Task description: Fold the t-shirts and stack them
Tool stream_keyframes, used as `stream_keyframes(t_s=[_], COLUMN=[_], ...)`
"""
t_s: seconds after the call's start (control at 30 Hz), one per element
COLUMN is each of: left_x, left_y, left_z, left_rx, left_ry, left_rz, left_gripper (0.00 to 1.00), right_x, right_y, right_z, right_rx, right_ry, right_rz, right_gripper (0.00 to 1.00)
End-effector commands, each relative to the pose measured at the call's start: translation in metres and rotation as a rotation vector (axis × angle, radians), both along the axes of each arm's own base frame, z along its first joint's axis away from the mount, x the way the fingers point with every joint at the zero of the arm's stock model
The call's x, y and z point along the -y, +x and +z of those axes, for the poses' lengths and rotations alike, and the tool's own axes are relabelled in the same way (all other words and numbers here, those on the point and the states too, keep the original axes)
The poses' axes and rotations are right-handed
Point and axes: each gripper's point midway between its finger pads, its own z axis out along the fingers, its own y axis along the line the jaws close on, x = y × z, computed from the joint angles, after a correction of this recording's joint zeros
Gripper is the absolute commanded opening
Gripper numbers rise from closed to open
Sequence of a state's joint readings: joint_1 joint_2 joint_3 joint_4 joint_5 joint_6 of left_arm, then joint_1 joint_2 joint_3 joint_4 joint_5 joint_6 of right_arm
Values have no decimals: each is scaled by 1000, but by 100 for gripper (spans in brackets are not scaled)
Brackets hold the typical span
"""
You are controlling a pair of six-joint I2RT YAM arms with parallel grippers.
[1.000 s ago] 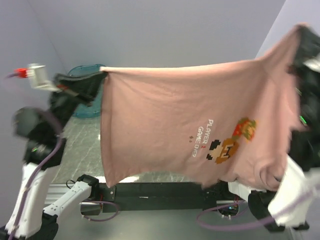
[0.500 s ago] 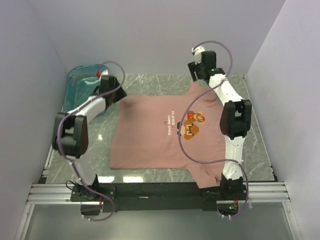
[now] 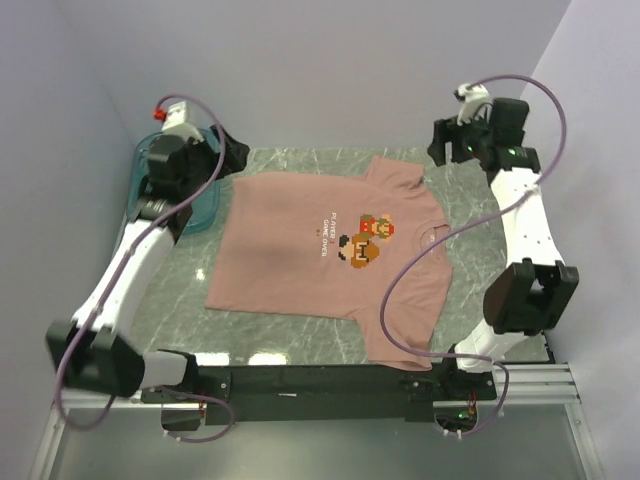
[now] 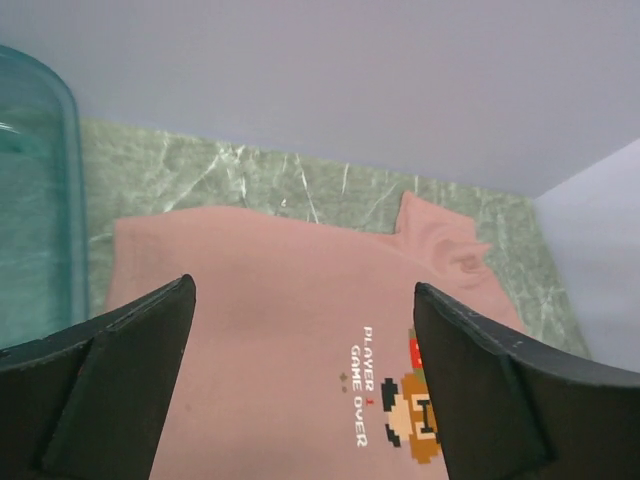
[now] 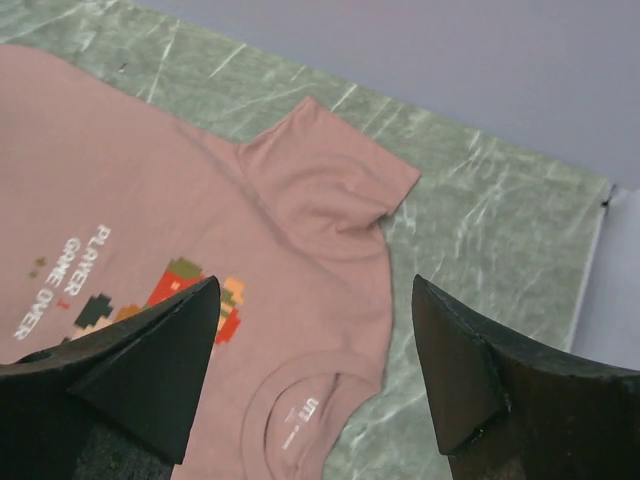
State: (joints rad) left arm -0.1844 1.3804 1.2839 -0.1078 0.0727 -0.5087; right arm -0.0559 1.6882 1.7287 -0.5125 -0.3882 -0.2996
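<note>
The dusty-pink t-shirt lies spread flat on the green marble table, print side up, its collar toward the right and its hem toward the left. The pixel-art print and white text sit at its middle. My left gripper hovers open above the shirt's far left corner, with nothing between its fingers; the left wrist view shows the shirt below the left gripper. My right gripper hangs open above the far right sleeve, holding nothing; the collar and sleeve show under the right gripper.
A translucent teal bin stands at the far left, beside the shirt's hem, and shows in the left wrist view as the bin. Grey walls close in the table on three sides. A black rail runs along the near edge.
A second ago both grippers held the shirt stretched up in the air. It now lies flat on the table; both grippers have opened, let go and risen at the far corners.
</note>
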Motion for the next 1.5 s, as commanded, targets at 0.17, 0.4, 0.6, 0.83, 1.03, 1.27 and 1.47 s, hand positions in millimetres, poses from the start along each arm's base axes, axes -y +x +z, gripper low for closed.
stream_keyframes(t_s=[0.17, 0.4, 0.6, 0.83, 1.03, 1.27, 1.47], left_x=[-31, -23, -25, -12, -17, -17, -17], left_y=[-90, -142, -151, -146, -145, -144, -144], left_z=[-15, -58, -91, -108, -109, -110, -111], left_rx=[44, 34, -22, -97, -97, -106, -110], left_ry=[169, 161, 171, 168, 182, 190, 192], left_rz=[4, -99, -97, -167, -142, -140, -144], left_gripper=[99, 99, 98, 92, 92, 91, 91], right_x=[7, 37, 28, 65, 58, 47, 48], right_y=[-59, -78, -119, -126, -133, -149, -157], right_z=[-130, -183, -203, -214, -229, -231, -231], right_rx=[-414, -557, -621, -647, -685, -696, -702], right_ry=[173, 115, 128, 213, 267, 335, 367], right_rz=[2, -141, -42, -152, -137, -26, -4], right_gripper=[80, 67, 66, 65, 64, 64, 63])
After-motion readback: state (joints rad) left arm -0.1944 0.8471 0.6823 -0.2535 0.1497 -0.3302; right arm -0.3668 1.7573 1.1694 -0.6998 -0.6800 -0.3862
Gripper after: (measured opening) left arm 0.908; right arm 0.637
